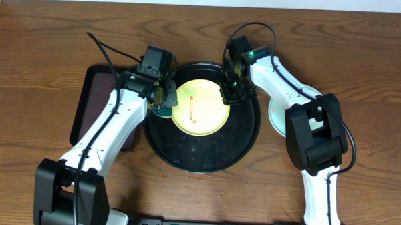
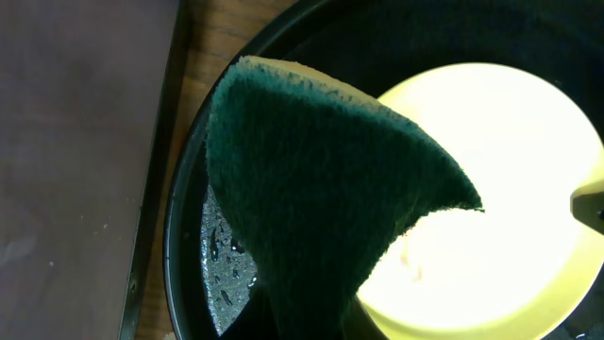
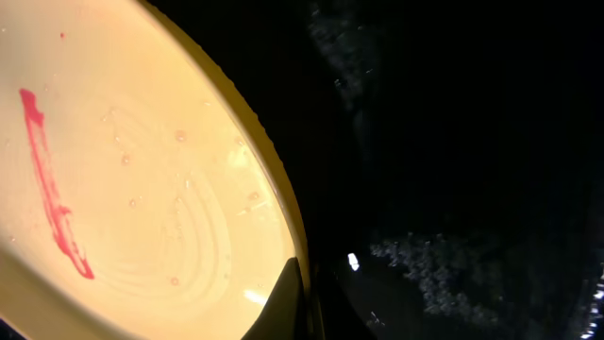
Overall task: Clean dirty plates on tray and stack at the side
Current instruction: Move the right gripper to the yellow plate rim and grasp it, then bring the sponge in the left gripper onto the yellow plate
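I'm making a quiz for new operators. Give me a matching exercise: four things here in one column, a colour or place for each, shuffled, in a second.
1 yellow plate
2 scouring pad
3 blue plate
4 brown tray

A on the table, left of the black tray
B red streak on it
C on the table, right of the black tray
D dark green

Pairs: 1-B, 2-D, 3-C, 4-A

- plate [image 1: 204,116], centre of overhead: pale yellow w/ thin red streak [image 3: 52,203]
- tray [image 1: 199,156] around it: glossy black, pale water specks
- scouring pad [image 2: 311,189]: dark green, yellowish top edge
- small tray [image 1: 87,105], left of frame: dark brown
- 2nd plate [image 1: 276,122], right of frame: pale mint-blue
- table [image 1: 49,40]: mid-brown wood grain
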{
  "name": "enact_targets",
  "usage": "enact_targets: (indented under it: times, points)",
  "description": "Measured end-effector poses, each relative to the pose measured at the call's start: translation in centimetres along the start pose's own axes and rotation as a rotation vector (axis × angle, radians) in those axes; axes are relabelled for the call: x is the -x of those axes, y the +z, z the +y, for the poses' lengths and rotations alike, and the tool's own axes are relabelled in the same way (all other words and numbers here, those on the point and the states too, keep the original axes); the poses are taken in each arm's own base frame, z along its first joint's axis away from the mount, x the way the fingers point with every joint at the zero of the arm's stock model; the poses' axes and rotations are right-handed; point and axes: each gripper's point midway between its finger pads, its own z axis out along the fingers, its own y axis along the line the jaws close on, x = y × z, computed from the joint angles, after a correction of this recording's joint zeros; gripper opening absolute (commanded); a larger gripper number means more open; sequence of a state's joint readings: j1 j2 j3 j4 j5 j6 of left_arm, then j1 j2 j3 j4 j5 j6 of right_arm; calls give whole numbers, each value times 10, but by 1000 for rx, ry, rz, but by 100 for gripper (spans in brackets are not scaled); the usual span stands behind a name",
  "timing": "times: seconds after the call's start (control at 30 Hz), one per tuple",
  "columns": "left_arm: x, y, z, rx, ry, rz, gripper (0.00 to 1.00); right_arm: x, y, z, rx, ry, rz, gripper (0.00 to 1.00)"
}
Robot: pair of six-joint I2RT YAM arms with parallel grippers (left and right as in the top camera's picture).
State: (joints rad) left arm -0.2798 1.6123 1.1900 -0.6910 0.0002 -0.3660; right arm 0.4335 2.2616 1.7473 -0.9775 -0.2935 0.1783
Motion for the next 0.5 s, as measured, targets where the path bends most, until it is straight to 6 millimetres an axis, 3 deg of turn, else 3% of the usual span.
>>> enact_targets:
  times: [0.07, 0.13, 0.2, 0.43, 0.5]
  points:
    - [1, 0, 0, -1, 0, -2, 8, -2, 0, 1, 5, -5, 8, 23]
    - [1, 0, 0, -2, 0, -4, 8, -6, 0, 1, 10, -15, 23, 29]
    - [1, 0, -1, -2, 0, -4, 8, -9, 0, 2, 12, -21, 39, 29]
    - [2, 0, -1, -4, -1, -9, 8, -24, -2, 1, 11, 35, 99, 7]
    - [3, 0, -2, -6, -1, -14, 8, -26, -2, 1, 9, 75, 105, 6]
